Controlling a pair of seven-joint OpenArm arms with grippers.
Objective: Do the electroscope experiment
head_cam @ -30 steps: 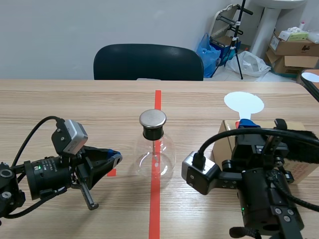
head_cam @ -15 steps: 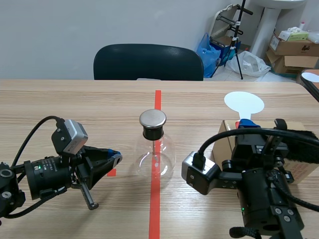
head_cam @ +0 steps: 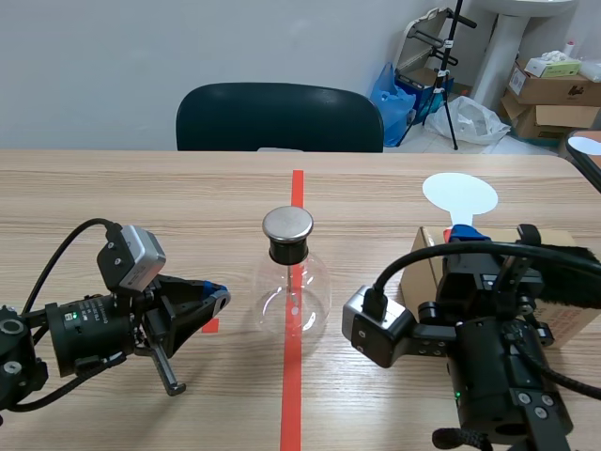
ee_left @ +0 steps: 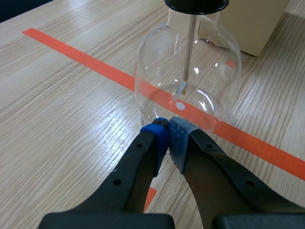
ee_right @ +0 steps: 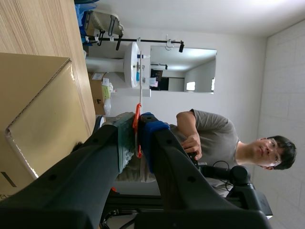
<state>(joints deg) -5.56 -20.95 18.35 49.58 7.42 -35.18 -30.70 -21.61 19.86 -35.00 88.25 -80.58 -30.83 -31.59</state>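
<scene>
The electroscope (head_cam: 293,282) is a round glass flask with a black stopper and a metal cap, standing on the red tape line mid-table. In the left wrist view the electroscope (ee_left: 188,81) shows a thin rod and small leaves inside. My left gripper (head_cam: 214,297) is held low above the table just left of the flask, shut on nothing; the left gripper (ee_left: 167,126) has its tips almost at the glass. My right gripper (head_cam: 467,235) is raised at the right, shut on the handle of a white disc paddle (head_cam: 459,194). The paddle's orange handle (ee_right: 137,125) sits between the pads.
A cardboard box (head_cam: 568,322) stands behind my right arm at the table's right; the box (ee_right: 38,109) lies beside the right gripper. A dark chair (head_cam: 279,117) is across the table. A person (ee_right: 209,138) is in the right wrist view's background.
</scene>
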